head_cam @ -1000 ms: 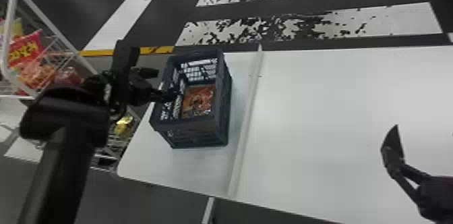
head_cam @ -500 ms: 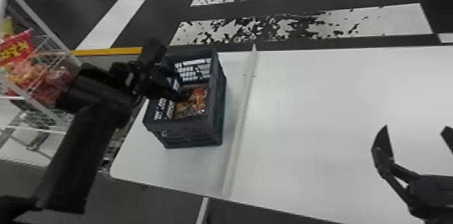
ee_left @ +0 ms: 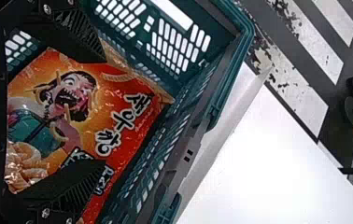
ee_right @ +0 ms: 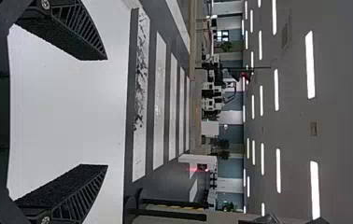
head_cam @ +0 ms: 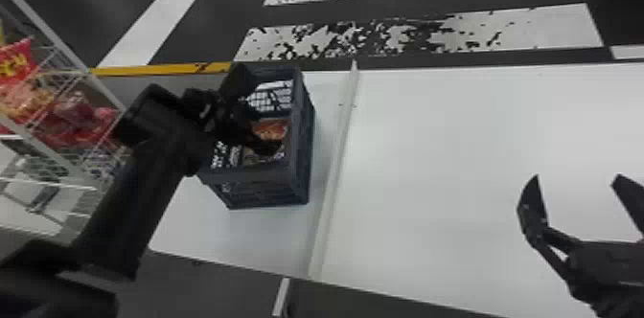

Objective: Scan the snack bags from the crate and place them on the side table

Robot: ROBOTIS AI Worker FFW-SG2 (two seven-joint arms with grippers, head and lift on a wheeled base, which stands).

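We're picking: our left gripper point(ee_left: 104, 112) sits spread over the snack bag point(ee_left: 135, 123) inside the crate point(head_cam: 301, 164), needing to straddle, then pinch.

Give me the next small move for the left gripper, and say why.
I'd probably ease the left gripper toward the snack bag before closing: its fingers stand open over the bag's printed face, inside the crate, and neither appears to grip it.
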